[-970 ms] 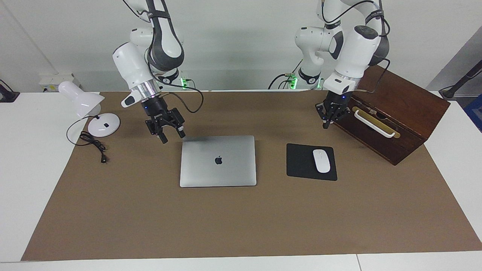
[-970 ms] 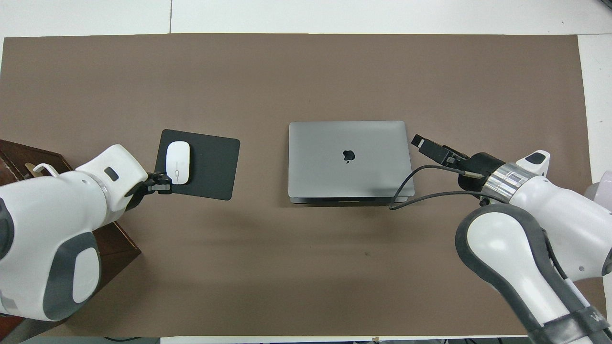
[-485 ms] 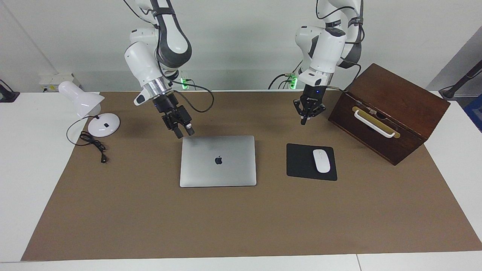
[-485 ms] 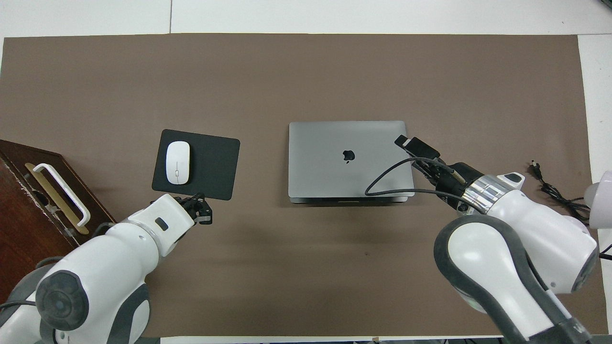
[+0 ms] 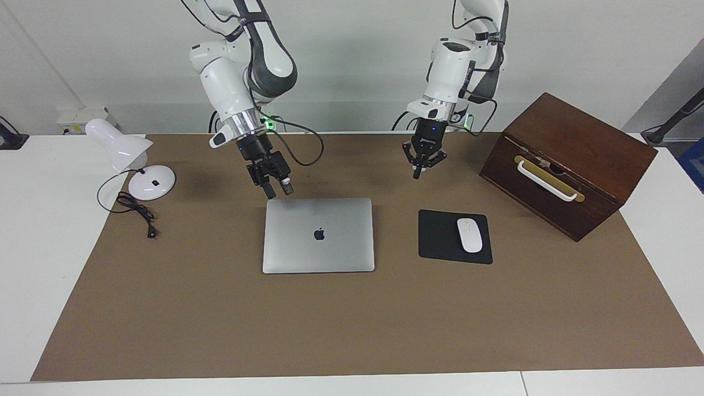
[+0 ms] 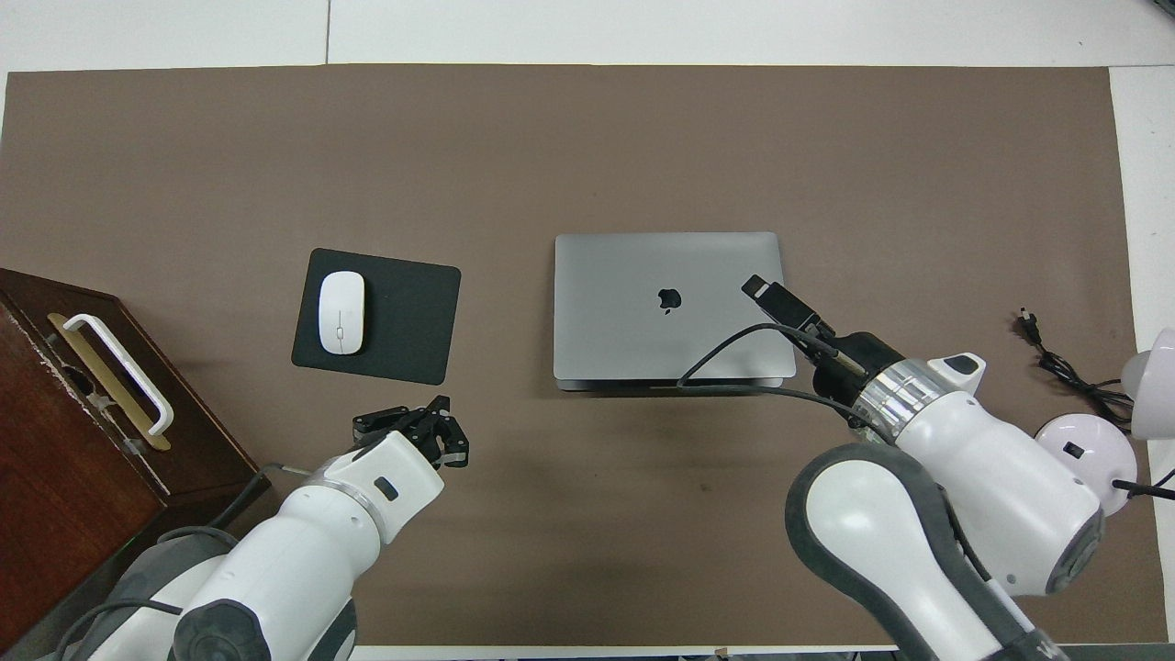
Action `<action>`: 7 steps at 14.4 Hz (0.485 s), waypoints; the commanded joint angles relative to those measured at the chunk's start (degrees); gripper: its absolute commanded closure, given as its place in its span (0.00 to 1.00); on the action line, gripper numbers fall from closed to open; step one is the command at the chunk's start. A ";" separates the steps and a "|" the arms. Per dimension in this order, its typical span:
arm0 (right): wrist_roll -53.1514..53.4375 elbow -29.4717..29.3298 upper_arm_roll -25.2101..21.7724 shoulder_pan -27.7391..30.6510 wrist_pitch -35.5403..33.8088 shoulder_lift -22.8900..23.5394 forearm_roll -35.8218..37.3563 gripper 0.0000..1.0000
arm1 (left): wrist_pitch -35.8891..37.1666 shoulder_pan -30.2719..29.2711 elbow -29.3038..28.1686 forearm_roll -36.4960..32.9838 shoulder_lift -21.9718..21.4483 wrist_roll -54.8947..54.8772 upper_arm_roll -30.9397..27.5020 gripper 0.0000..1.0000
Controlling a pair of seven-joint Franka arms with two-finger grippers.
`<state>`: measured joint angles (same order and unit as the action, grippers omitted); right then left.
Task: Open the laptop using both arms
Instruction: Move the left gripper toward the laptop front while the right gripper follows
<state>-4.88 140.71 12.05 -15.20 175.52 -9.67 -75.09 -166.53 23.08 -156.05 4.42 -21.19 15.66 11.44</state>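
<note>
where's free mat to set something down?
Free: the brown mat from the closed laptop and mouse pad out to its edge farthest from the robots. Small gap between laptop and mouse pad. Crowded: wooden box end, lamp and cord end.

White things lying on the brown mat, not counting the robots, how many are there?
2. The mouse sits on the black pad toward the left arm's end. The desk lamp stands with its base at the mat's edge at the right arm's end.

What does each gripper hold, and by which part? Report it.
Nothing is held. The left gripper is shut on air; the right gripper hangs over the closed laptop's corner.
</note>
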 commanded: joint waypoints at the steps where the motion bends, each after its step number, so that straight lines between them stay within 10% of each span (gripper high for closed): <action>1: -2.84 1.41 0.16 -4.82 6.21 -0.88 -7.41 0.00 | -5.63 0.74 -2.07 0.50 0.53 0.95 1.91 1.00; 7: -11.28 1.24 0.16 -10.36 10.97 -0.09 -18.41 0.00 | -14.77 1.44 -2.33 0.50 6.24 1.92 4.65 1.00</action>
<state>-13.85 141.46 12.20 -23.42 184.09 -9.69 -90.58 -177.05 23.17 -157.74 4.42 -17.33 17.13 16.21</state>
